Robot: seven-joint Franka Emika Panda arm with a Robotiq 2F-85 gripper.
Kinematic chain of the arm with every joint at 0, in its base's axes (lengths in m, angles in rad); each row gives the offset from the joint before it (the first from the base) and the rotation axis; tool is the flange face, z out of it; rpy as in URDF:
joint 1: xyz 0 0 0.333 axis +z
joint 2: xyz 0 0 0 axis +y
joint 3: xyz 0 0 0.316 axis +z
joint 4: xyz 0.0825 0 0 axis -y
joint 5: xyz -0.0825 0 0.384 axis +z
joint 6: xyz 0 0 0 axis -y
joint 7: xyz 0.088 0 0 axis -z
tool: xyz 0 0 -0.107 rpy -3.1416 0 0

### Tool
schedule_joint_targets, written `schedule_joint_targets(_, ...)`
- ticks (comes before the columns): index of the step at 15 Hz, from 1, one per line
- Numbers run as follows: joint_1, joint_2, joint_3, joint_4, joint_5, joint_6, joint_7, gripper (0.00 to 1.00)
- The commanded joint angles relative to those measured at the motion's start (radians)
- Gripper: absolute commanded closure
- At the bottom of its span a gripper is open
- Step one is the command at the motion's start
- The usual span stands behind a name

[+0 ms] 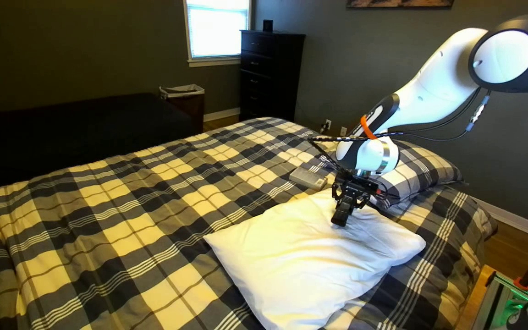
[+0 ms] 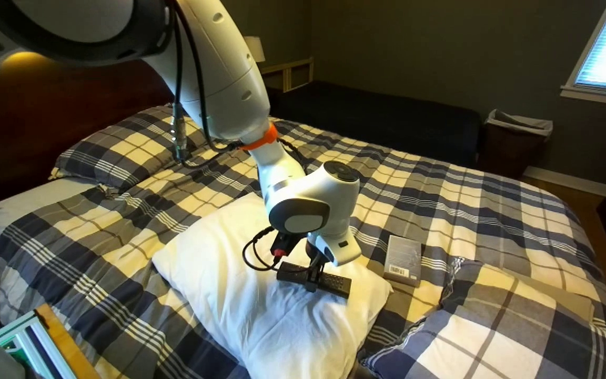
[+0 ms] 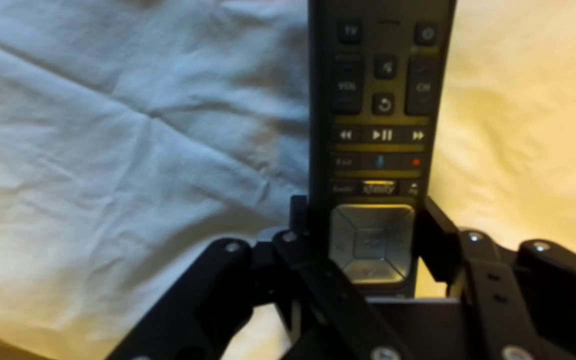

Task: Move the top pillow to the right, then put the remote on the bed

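On the plaid-covered bed (image 1: 108, 220), a plain white pillow (image 1: 300, 261) is lying with its case wrinkling, and the white Panda arm (image 1: 433, 87) is reaching down over it. The fingers (image 3: 440, 245) are gripping the black Xfinity remote (image 3: 380, 115) by its two long edges. In the wrist view they are bracketing the silver navigation pad; the key face is facing the camera, with the volume and channel keys extending beyond the grip. In both exterior views the remote is showing against the white pillow; cannot tell whether its underside is resting on the cloth or hanging just above.

The navy, white and pale-yellow plaid pillow (image 2: 492, 326) is lying just beside the white pillow, running past the lower edge in an exterior view; cannot tell whether the two are touching. A second plaid pillow (image 2: 119, 150) is lying well apart, near the dark wooden headboard (image 2: 82, 89).

A gray box (image 2: 403, 258) with a barcode is lying on the comforter just beside a corner of the white pillow. Beyond the bed, a black chest of drawers (image 1: 268, 73) is standing near the window (image 1: 218, 30), and a lined bin (image 2: 516, 139) is standing by the wall.
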Motion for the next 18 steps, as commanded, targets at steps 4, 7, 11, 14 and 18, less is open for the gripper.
schedule_joint_targets(4, 0.010, -0.116, -0.126, -0.089, -0.096, -0.053, 0.068, 0.72)
schedule_joint_targets(7, 0.002, -0.150, -0.169, -0.115, -0.143, -0.071, 0.086, 0.72)
schedule_joint_targets(11, -0.021, -0.205, -0.220, -0.162, -0.199, -0.104, 0.074, 0.72)
schedule_joint_targets(14, -0.051, -0.230, -0.244, -0.178, -0.243, -0.092, 0.027, 0.72)
schedule_joint_targets(18, -0.109, -0.212, -0.262, -0.163, -0.275, -0.093, -0.046, 0.72)
